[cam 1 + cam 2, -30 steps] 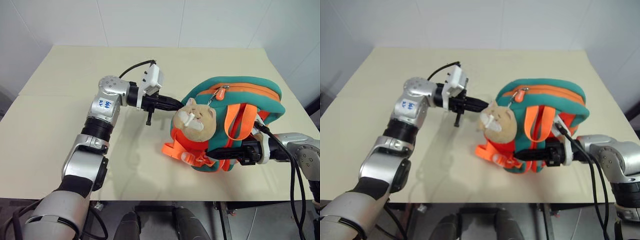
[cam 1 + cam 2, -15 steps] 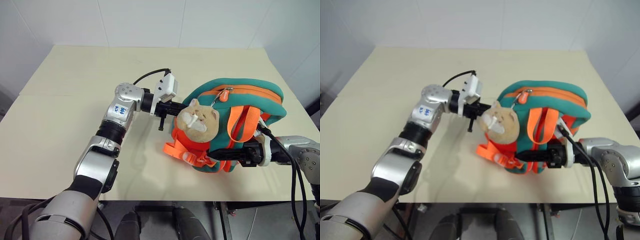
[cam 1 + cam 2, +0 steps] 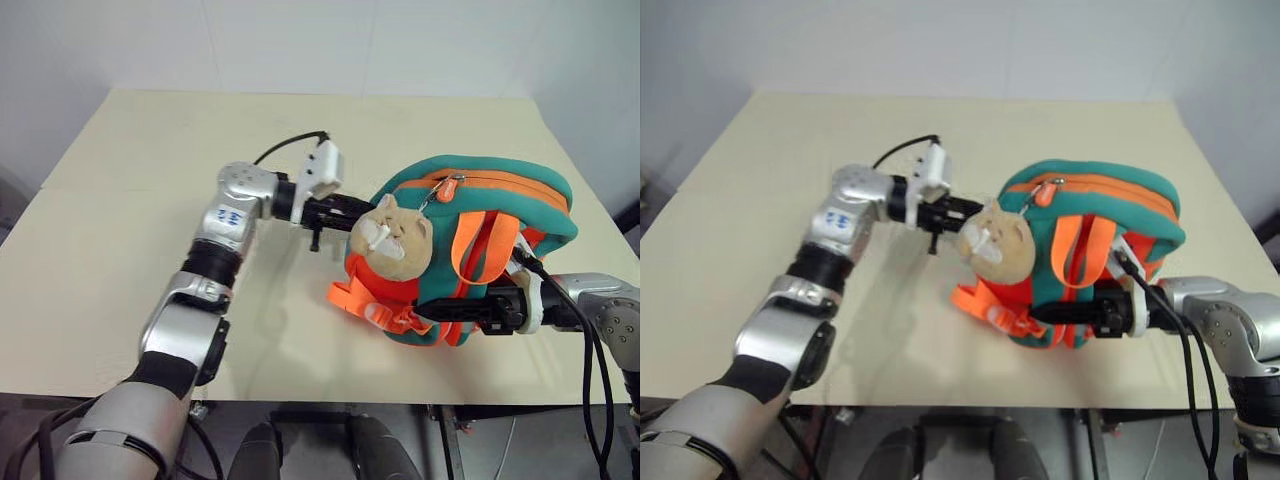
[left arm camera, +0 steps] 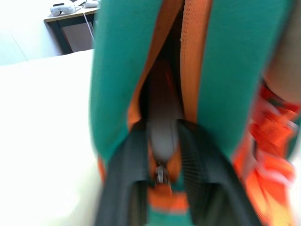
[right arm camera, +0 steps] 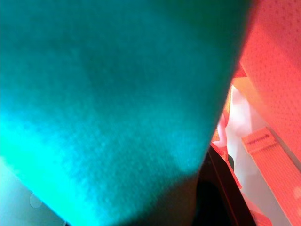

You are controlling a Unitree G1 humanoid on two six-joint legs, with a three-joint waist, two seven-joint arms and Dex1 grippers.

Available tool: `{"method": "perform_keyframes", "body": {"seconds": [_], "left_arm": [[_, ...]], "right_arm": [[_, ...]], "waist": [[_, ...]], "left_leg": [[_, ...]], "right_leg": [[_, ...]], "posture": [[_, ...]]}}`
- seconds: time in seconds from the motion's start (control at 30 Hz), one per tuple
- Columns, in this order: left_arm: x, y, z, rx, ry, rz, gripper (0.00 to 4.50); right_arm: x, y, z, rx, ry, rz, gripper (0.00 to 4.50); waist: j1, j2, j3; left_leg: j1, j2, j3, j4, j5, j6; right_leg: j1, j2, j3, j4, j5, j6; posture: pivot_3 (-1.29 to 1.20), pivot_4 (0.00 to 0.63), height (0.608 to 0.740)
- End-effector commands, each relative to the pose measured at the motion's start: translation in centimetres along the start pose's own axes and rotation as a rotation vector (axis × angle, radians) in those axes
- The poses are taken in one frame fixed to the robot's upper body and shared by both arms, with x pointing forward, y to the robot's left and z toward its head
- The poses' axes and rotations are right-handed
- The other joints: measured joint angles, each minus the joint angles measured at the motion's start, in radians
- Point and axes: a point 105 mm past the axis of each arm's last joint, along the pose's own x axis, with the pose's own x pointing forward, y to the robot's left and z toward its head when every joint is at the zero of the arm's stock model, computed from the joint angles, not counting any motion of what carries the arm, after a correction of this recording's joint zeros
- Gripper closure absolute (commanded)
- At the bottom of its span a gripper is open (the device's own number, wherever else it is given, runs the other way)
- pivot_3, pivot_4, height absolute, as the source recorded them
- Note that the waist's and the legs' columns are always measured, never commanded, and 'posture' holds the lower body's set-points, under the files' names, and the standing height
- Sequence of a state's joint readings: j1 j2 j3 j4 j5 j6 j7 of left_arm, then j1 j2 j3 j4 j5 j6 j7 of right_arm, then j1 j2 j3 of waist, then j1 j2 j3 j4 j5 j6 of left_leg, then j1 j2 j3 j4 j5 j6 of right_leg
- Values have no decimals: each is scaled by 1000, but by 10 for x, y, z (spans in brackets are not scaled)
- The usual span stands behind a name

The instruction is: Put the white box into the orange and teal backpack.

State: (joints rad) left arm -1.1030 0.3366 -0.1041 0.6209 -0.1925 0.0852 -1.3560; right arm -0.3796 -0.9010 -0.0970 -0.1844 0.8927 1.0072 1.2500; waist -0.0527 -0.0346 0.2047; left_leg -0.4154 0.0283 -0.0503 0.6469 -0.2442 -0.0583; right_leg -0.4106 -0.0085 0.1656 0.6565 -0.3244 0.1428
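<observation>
The orange and teal backpack (image 3: 490, 195) stands on the table, its beige plush cat head (image 3: 397, 240) facing me. My left gripper (image 3: 348, 211) is at the bag's left side, just behind the cat head. In the left wrist view its black fingers (image 4: 124, 183) stand apart on either side of the bag's unzipped slit. Inside that slit shows the pale rounded end of the white box (image 4: 162, 139), with a zip puller (image 4: 161, 173) below it. My right gripper (image 3: 440, 308) is shut on the backpack's lower front edge.
The beige table (image 3: 150, 150) has free room to the left and behind the bag. Loose orange straps (image 3: 360, 298) lie on the table in front of the backpack. The table's front edge runs just below my right gripper.
My left gripper pushed in against the backpack's side, then drew back a little, and its fingers have parted. The right gripper kept its hold.
</observation>
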Motion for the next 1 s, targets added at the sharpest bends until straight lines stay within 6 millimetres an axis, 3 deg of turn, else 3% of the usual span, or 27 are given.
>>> {"method": "perform_keyframes", "body": {"seconds": [0.03,0.13,0.27,0.43,0.8,0.97,1.0], "left_arm": [[-25,-4,23,44,-56,24,2198],[-40,-14,33,47,-82,48,1251],[-39,-33,45,58,-128,33,41],[-29,-46,57,36,-188,10,17],[8,-66,54,-9,-233,-121,17],[16,-60,48,-7,-223,-114,17],[18,-57,48,-4,-220,-102,195]], "right_arm": [[0,2,5,-25,-8,8,3978],[0,0,7,-27,-8,9,3978],[0,-2,8,-29,-1,11,3978],[0,-4,10,-36,-1,13,3978],[-2,-3,11,-47,-12,-8,3978],[-1,-3,13,-57,-25,-21,3978],[-1,-3,13,-59,-28,-24,3978]], "waist": [[-3,0,0],[-3,0,0],[-2,0,0],[-1,0,0],[-6,0,0],[-4,0,0],[-3,0,0]], "left_leg": [[0,0,0,0,0,0],[0,0,0,1,0,0],[1,0,0,1,0,0],[2,0,0,2,0,0],[6,0,2,0,0,0],[6,0,2,0,0,0],[7,0,2,0,0,0]], "right_leg": [[0,0,0,0,0,0],[0,0,0,0,0,0],[1,-1,0,0,0,0],[2,-1,0,0,0,0],[6,-1,1,-1,0,0],[7,-1,1,-2,0,0],[7,-1,1,-3,0,0]], "posture": [[0,150,740],[0,150,740],[0,150,740],[0,150,740],[0,150,740],[0,150,740],[0,150,740]]}}
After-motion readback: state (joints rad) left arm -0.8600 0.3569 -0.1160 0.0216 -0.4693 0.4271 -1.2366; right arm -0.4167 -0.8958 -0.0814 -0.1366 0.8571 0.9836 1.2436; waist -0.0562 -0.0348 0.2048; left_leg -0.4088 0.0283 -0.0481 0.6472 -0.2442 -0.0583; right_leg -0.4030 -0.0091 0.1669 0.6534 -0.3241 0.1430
